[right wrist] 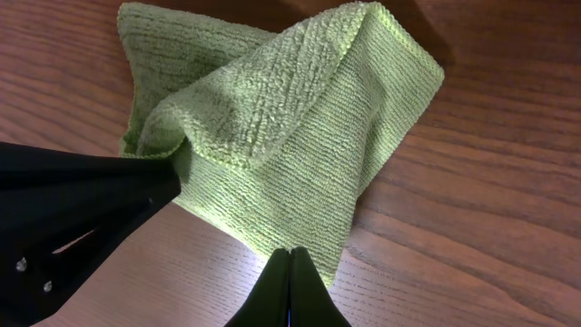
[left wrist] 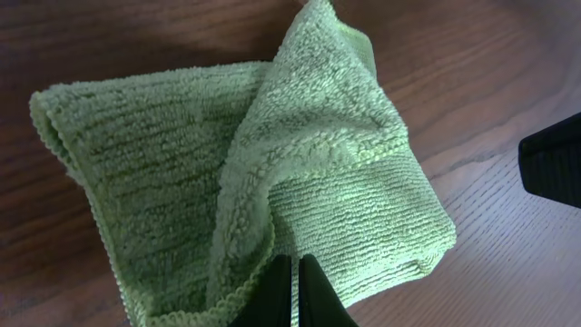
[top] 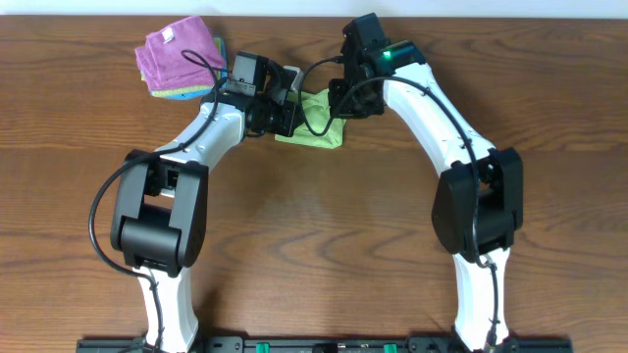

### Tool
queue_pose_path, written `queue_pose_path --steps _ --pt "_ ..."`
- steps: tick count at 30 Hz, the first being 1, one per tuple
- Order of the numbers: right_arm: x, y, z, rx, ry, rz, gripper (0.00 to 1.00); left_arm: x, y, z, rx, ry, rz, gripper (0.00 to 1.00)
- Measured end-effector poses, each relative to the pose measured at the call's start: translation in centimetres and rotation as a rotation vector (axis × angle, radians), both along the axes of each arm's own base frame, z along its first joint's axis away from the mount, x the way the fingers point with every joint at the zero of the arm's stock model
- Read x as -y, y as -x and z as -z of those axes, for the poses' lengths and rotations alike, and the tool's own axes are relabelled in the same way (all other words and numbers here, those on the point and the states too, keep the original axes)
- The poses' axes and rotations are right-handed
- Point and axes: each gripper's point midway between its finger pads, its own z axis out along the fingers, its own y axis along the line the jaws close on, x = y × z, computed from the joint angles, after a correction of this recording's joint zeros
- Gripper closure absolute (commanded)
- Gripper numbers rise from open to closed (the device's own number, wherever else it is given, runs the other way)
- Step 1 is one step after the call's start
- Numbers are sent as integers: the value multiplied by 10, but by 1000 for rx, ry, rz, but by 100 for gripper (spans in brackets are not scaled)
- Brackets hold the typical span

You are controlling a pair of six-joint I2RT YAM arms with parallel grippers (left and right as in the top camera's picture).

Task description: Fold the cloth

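Left jaws closed, holding nothing, tips above the cloth [left wrist: 345,182]. Right jaws closed too, tips at the cloth's near corner; can't tell if they grip it. Cloth sits rumpled on the bench [top: 314,235], back centre, between both arms, right of the purple cloth [top: 177,49].

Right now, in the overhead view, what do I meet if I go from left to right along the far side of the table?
purple cloth → left fingers → green cloth → right fingers
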Motion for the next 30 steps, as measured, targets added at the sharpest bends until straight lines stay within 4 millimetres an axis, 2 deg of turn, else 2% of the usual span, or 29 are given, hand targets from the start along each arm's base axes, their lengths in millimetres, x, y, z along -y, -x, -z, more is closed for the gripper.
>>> queue_pose_path --steps 6,14,30 --pt "1 -1 0 6 6 2 98 1 -5 -4 15 10 -8 94" --pt "4 -3 0 15 24 2 98 9 -15 -24 45 53 -1 94" --pt "5 -4 0 27 33 -6 98 -12 -29 -14 80 -61 -80 94"
